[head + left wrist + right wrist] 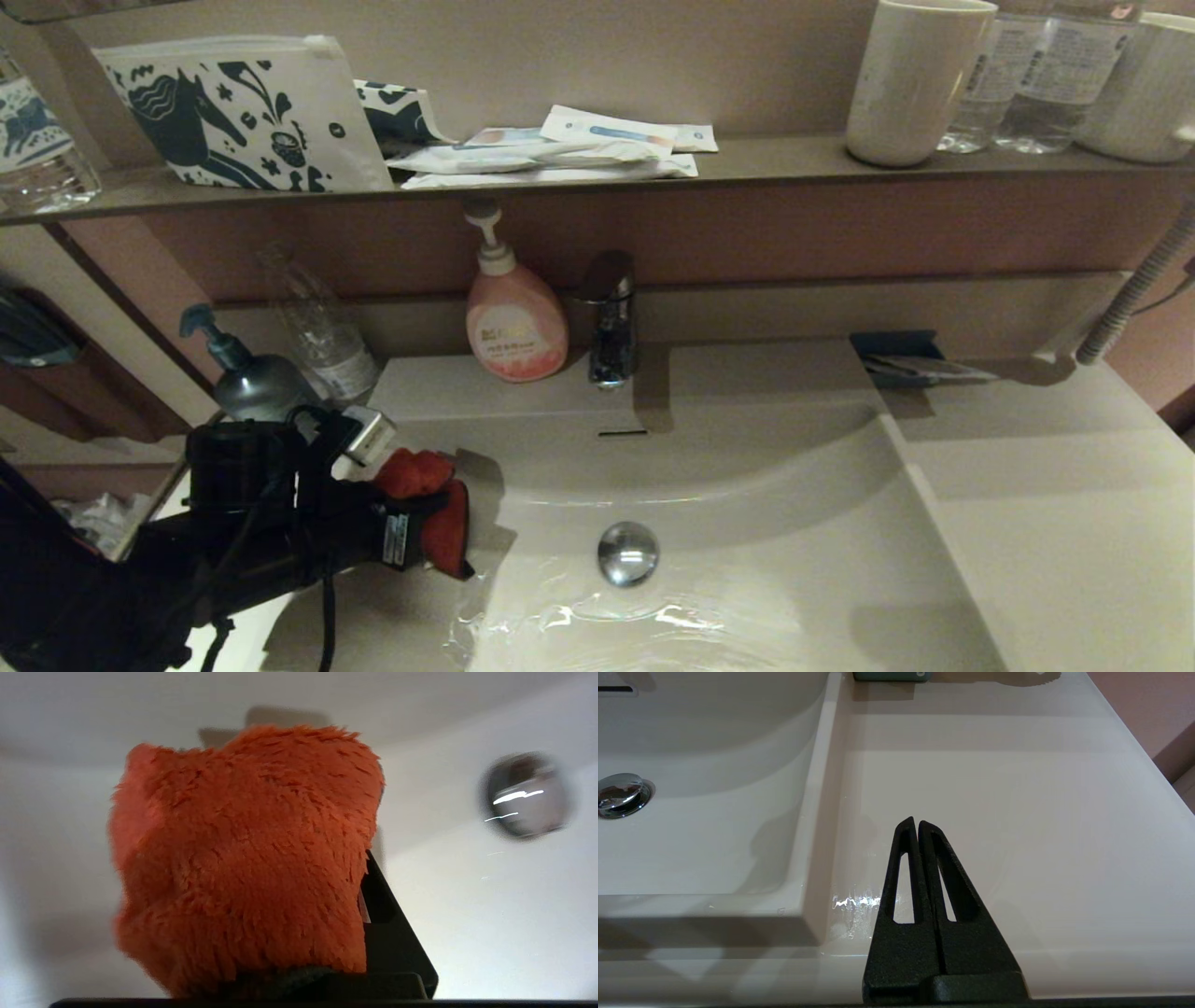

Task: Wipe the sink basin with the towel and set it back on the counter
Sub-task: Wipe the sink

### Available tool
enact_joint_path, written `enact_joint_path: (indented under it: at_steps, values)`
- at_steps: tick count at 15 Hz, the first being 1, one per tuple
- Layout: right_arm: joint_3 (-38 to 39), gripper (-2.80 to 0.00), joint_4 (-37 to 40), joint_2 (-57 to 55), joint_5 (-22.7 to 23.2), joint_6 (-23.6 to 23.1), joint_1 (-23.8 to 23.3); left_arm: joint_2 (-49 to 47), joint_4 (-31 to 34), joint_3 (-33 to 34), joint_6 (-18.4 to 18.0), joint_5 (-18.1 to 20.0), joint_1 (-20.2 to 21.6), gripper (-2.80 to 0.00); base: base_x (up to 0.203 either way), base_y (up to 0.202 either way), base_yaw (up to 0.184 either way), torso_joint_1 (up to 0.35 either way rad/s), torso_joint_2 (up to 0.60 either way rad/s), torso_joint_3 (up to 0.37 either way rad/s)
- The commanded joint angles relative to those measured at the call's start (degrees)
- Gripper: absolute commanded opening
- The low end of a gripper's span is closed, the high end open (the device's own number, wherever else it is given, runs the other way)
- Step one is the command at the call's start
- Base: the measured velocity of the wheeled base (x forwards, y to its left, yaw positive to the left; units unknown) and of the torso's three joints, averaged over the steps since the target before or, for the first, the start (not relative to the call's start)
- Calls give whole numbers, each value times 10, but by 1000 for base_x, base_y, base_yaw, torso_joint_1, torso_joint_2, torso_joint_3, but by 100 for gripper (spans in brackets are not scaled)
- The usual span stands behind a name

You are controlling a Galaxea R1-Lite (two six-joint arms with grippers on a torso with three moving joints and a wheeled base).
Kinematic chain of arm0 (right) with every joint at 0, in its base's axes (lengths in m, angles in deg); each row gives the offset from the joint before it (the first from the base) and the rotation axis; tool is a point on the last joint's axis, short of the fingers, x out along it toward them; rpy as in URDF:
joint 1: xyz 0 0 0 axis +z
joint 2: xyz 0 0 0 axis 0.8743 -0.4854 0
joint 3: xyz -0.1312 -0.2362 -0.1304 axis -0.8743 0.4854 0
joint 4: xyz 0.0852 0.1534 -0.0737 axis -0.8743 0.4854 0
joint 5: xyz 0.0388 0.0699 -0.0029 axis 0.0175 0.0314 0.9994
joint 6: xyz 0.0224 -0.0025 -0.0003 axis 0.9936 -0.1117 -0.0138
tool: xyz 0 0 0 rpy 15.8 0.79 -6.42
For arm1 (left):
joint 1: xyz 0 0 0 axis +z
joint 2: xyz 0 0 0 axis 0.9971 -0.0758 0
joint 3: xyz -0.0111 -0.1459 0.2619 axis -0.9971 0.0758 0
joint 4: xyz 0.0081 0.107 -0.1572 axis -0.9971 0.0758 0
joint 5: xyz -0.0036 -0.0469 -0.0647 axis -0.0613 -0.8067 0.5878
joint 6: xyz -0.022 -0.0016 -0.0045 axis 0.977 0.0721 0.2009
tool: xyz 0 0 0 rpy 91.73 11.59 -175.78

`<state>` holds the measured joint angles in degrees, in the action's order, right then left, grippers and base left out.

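The counter (1055,523) is a glossy off-white slab, one piece with the basin (747,485), which sinks into it as a wide shallow bowl with a curved back wall. A brown-grey shelf (766,161) runs along the wall above, carrying a printed pouch (243,112), flat packets (560,149), a pale cup (915,79) and bottles (1046,75). Behind the basin stand a chrome tap (609,317) and a pink soap pump (513,322); a grey pump bottle (247,373) and a clear bottle (317,327) sit at the left corner.

The left arm reaches in from the left, its gripper (425,518) over the basin's left edge. The gripper is clamped on the towel (429,504), a red-orange fluffy cloth bunched up around the fingers; in the left wrist view the towel (243,858) fills most of the frame.

The right gripper (918,823) hangs above the counter to the right of the basin, fingers pressed together and holding nothing.

The round chrome stopper (627,553) sits in the basin floor, well apart from the towel, with the small overflow slot (622,432) in the back wall under the tap
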<state>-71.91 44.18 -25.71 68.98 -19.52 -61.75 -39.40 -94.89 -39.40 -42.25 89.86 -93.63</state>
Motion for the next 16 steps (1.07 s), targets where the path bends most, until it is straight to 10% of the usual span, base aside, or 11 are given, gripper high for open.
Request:
enact_joint_path:
  at_steps: [1, 16]
  values:
    - [0, -280, 1, 0, 0, 0, 0, -8, 0, -10, -24, 0, 33, -280, 0, 0, 0, 0, 0, 0]
    - [0, -280, 0, 0, 0, 0, 0, -24, -1, -26, -30, 30, 64, -280, 0, 0, 0, 0, 0, 0]
